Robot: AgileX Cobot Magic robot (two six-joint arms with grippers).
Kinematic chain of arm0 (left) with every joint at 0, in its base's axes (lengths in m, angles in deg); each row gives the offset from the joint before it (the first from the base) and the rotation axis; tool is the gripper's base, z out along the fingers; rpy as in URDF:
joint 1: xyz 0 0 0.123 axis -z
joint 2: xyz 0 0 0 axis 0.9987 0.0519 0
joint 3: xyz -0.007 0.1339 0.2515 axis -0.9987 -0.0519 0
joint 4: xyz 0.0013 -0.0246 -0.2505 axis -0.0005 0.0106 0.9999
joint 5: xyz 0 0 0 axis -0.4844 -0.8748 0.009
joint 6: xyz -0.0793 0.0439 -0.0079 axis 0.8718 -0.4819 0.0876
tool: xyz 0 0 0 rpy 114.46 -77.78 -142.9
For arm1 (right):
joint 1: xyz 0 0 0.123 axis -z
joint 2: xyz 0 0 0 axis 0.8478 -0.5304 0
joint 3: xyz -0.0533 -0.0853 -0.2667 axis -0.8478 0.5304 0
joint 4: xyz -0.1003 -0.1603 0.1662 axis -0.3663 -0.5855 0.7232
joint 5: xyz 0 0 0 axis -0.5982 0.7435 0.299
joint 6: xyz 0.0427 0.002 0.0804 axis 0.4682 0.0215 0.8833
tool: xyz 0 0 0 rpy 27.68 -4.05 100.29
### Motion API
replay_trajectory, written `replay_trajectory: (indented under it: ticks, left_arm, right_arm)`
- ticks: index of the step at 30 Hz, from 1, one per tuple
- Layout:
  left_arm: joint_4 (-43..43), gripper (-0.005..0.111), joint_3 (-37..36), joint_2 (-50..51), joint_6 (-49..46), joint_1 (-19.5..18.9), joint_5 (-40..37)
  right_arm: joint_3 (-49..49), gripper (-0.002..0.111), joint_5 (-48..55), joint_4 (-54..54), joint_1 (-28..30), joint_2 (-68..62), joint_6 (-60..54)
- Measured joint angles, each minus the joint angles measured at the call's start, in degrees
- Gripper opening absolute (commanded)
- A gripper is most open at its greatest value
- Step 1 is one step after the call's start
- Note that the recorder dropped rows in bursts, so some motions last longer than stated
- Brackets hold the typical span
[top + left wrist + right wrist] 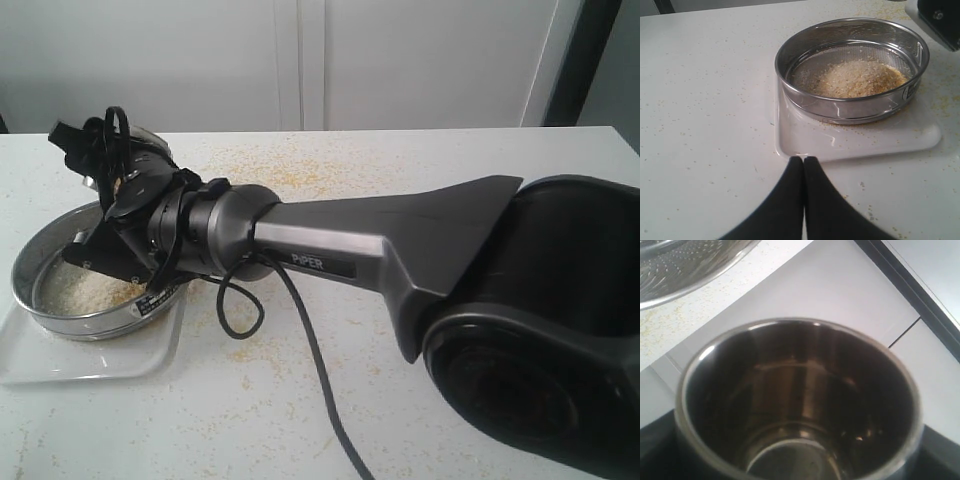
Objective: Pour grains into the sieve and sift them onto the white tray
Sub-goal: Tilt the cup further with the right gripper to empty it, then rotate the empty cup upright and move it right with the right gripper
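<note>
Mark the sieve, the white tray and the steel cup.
sieve (840,106), left wrist view, front outer wall.
white tray (840,142), left wrist view, bare floor beside the sieve.
steel cup (805,385), right wrist view, inner wall.

"PiPER" wht txt on R arm forearm, sieve label strip too sm to read

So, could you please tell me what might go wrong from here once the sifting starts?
1. The sieve seems to overhang the white tray's far edge in the exterior view, so sifted grains may land on the table.
2. The right arm, holding the empty cup, hangs close over the sieve's rim; pulling back could knock it.
3. The left fingers are shut and must open before gripping the rim.
</note>
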Motion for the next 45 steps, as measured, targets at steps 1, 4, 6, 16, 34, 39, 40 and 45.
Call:
replay_trajectory:
  ticks: [1,4,6,16,34,39,40,45]
  left_arm:
    - [0.0,0.0,0.0,0.0,0.0,0.0,0.0]
    - [0.0,0.0,0.0,0.0,0.0,0.0,0.0]
    - [0.0,0.0,0.0,0.0,0.0,0.0,0.0]
    - [0.0,0.0,0.0,0.0,0.0,0.0,0.0]
    - [0.0,0.0,0.0,0.0,0.0,0.0,0.0]
    - [0.0,0.0,0.0,0.0,0.0,0.0,0.0]
    - [0.0,0.0,0.0,0.0,0.0,0.0,0.0]
    - [0.0,0.0,0.0,0.0,0.0,0.0,0.0]
  right_arm:
    - [0.0,0.0,0.26,0.0,-0.26,-0.23,-0.9]
    - [0.0,0.0,0.0,0.0,-0.47,-0.46,1.33]
    - [0.0,0.0,1.44,0.0,-0.56,-0.87,0.24]
    - [0.0,0.0,4.84,0.0,-0.56,-0.95,7.14]
    - [8.15,0.0,-15.22,33.04,4.52,14.98,33.18]
    - [23.1,0.0,-37.21,35.42,9.91,24.66,37.15]
    - [24.78,0.0,-40.3,35.42,10.73,25.62,37.41]
    - [36.79,0.0,-63.68,32.46,16.27,30.19,39.08]
